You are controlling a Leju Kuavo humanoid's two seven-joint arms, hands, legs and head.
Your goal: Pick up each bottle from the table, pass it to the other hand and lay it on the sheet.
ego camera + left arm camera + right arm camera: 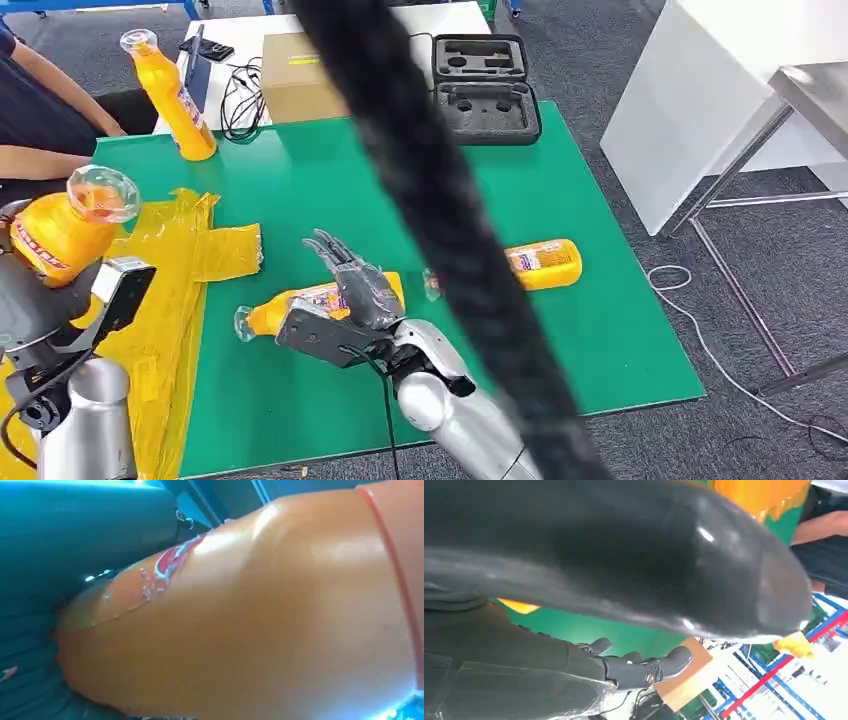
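My left hand (pixel 35 305) at the lower left holds an orange bottle (pixel 60 232) with a clear cap, tilted, above the yellow sheet (pixel 200 262); this bottle (pixel 260 630) looms close in the left wrist view. A second orange bottle (pixel 290 305) lies on the green table (pixel 330 180) just right of the sheet. My right hand (pixel 350 290) is over its body, fingers (pixel 644 667) stretched out and apart, not closed around it. A third bottle (pixel 540 264) lies further right. A fourth (pixel 178 100) stands upright at the back left.
A thick black cable (pixel 430 200) hangs diagonally across the head view. A person's arm (pixel 40 95) is at the table's back left. A cardboard box (pixel 295 75), a black foam case (pixel 485 85) and cables lie behind; a white table (pixel 700 100) stands right.
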